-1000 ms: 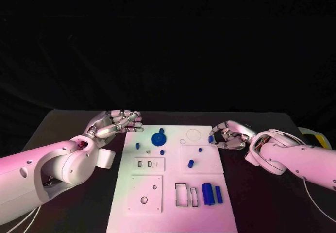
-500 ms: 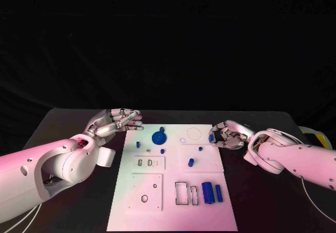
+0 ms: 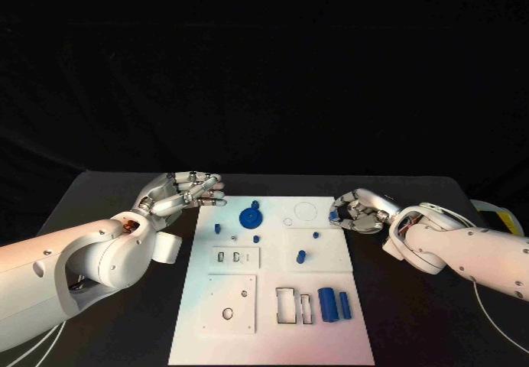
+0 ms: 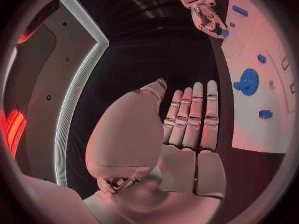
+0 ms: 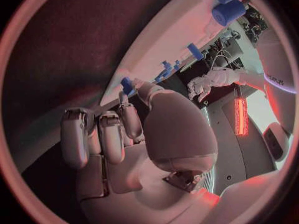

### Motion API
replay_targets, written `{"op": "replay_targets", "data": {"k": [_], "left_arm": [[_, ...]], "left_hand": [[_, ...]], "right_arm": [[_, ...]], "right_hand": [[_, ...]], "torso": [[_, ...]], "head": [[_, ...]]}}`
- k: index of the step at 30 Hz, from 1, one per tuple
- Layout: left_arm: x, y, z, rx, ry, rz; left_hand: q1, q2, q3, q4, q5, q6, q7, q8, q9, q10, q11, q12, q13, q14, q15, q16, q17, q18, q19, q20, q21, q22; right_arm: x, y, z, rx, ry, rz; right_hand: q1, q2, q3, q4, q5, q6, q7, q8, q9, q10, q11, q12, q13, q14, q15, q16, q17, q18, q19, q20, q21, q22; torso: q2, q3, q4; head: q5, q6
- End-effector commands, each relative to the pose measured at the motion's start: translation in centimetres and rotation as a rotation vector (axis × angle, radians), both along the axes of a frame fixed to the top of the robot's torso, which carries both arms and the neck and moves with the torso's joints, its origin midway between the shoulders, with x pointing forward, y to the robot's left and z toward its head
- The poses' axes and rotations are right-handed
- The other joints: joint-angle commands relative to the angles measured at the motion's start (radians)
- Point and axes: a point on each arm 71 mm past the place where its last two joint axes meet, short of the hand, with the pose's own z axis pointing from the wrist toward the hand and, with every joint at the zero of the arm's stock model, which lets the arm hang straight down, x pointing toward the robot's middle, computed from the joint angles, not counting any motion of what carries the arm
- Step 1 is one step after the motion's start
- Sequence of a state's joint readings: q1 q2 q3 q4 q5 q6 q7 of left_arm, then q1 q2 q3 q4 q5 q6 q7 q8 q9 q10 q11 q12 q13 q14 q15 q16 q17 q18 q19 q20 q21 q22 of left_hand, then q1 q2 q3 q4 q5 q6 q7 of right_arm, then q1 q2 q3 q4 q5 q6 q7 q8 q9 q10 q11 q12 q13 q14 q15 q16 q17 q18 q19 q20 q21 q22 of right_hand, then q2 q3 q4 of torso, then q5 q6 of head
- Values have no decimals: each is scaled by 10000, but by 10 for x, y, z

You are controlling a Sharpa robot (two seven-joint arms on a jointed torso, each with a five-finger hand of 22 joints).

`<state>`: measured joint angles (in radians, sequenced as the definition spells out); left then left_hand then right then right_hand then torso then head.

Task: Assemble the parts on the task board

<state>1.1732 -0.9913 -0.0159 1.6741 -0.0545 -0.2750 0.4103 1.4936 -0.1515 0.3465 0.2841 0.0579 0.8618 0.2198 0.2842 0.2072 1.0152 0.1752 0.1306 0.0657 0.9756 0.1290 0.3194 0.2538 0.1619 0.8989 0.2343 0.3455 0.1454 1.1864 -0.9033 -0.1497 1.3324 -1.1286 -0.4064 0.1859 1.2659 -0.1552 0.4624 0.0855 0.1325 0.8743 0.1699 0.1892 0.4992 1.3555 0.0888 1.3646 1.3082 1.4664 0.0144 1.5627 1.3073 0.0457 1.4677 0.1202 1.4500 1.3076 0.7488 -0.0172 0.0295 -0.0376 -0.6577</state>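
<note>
Black table [image 3: 110,191]: right robot hand [image 3: 355,212] still pinches blue part [image 3: 332,217], unchanged.

The left hand [image 4: 181,149] is held above the table, fingers [image 4: 194,119] straight and together, empty. Beside it the task board [image 4: 258,109] carries a blue gear [image 4: 248,81].

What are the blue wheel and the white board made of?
The blue wheel looks like matte plastic: solid even colour, no metal shine. The white board seems smooth plastic or painted sheet, flat with clean cut-outs; the pictures leave open which.
</note>
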Motion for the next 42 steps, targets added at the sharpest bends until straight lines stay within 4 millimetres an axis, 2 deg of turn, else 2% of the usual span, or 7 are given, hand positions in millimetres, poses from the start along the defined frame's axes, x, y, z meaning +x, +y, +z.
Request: {"op": "replay_targets", "data": {"k": [1, 7, 12, 23, 30, 37, 42], "left_arm": [[0, -2, 1, -104, -21, -184], [-1, -2, 1, -100, -13, -184], [-1, -2, 1, -99, -7, -188], [-1, -1, 1, -89, 4, -176], [-1, -1, 1, -81, 9, -164], [0, 1, 1, -56, 10, -108], [2, 2, 0, -38, 9, -67]], "left_hand": [[-89, -11, 68, 9, -67, -43, 118, -62, -9, 85, 16, -38, 10, -55, 34, -65, 14, 204, -24, 43, -44, -17], [-89, -11, 68, 9, -67, -43, 118, -62, -9, 85, 16, -38, 10, -55, 34, -65, 14, 204, -24, 43, -44, -17], [-89, -11, 68, 9, -67, -43, 118, -62, -9, 85, 16, -38, 10, -55, 34, -65, 14, 204, -24, 43, -44, -17], [-107, -24, 67, 13, -68, -59, 131, -77, -11, 83, 24, -61, 10, -58, 38, -75, 28, 205, -27, 47, -48, -24], [-107, -24, 67, 13, -68, -59, 131, -77, -11, 83, 24, -61, 10, -58, 38, -75, 28, 205, -27, 47, -48, -24], [-114, -25, 68, 16, -68, -67, 137, -83, -13, 83, 28, -70, 10, -57, 40, -78, 34, 206, -27, 48, -50, -27], [-118, -25, 69, 17, -68, -69, 138, -86, -13, 85, 29, -74, 11, -57, 40, -79, 38, 206, -27, 49, -50, -28]], "right_arm": [[0, 1, 0, 80, -31, -41], [1, 1, 0, 88, -21, -59], [1, 1, 0, 88, -40, -87], [1, 3, 3, 212, -490, -203], [-2, 6, 8, 398, -948, -373], [-13, 28, 18, 553, -637, -376], [-24, 60, 32, 652, -545, -100]], "right_hand": [[1, 28, 64, -14, -58, 41, 4, 50, 5, 78, -25, 31, 174, 1022, 18, 57, 2541, -77, 29, 33, 27, 1469], [10, -6, 74, -47, -99, 56, -1, 54, 7, 101, -28, 52, 199, 1026, 16, 62, 2560, -82, 41, 29, 40, 1484], [77, 106, 223, -125, -175, 289, -78, 189, 62, 168, -92, 108, 262, 1030, -31, 67, 2577, -94, 79, -3, 79, 1531], [166, 524, 587, -350, -183, 1062, -515, 903, 412, 478, -463, 322, 525, 1044, -351, 81, 2635, -134, 201, -278, 202, 1677], [146, 562, 656, -403, -184, 998, -544, 984, 473, 530, -507, 347, 568, 1044, -401, 81, 2635, -151, 244, -339, 248, 1728], [-77, 571, 688, -316, -258, 800, -495, 975, 485, 474, -471, 272, 502, 1044, -385, 81, 2635, -143, 224, -353, 213, 1704], [-104, 611, 725, -302, -219, 767, -488, 977, 488, 479, -466, 271, 507, 1044, -380, 81, 2635, -150, 241, -350, 231, 1723]], "torso": [[3, -2, 6], [-1, -4, -5], [-1, -3, -4], [0, 4, 4], [-12, -1, -7], [-40, -11, -19], [-91, -7, -28]], "head": [[14, 12], [28, 11], [14, 4], [16, -3], [36, -8], [84, -18], [168, -76]]}}
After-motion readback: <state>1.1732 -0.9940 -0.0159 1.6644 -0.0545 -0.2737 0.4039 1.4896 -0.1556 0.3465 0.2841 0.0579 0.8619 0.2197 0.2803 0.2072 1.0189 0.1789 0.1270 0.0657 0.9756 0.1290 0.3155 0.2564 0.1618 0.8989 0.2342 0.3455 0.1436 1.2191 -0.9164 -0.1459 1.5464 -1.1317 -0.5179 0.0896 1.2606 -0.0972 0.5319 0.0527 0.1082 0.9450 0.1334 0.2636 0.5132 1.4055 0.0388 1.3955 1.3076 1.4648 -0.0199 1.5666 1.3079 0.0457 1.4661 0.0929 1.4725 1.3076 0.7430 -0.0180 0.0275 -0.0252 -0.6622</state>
